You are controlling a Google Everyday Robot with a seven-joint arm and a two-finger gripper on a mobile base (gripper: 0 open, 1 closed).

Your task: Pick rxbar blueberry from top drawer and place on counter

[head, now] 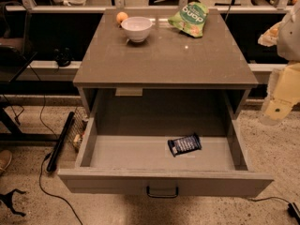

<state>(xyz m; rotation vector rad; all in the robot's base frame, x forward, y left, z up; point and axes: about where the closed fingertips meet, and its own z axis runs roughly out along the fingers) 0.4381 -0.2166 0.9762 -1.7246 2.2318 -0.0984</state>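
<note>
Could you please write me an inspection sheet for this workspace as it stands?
Surface: counter, grey-brown, with things along its back.
Job's things: rxbar blueberry lies flat in the open top drawer, right of middle.
Clutter: white bowl, orange, green chip bag, all on the counter.
Grippers: gripper at the right edge, outside the drawer.
Cables: black cable on the floor, left.
Surroundings: speckled floor; shoe at left edge.

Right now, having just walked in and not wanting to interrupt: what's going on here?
The top drawer is pulled open with the rxbar blueberry lying inside, untouched. The robot's pincer hangs at the right edge of the view, outside the drawer. The counter carries a bowl, an orange and a green bag.
</note>
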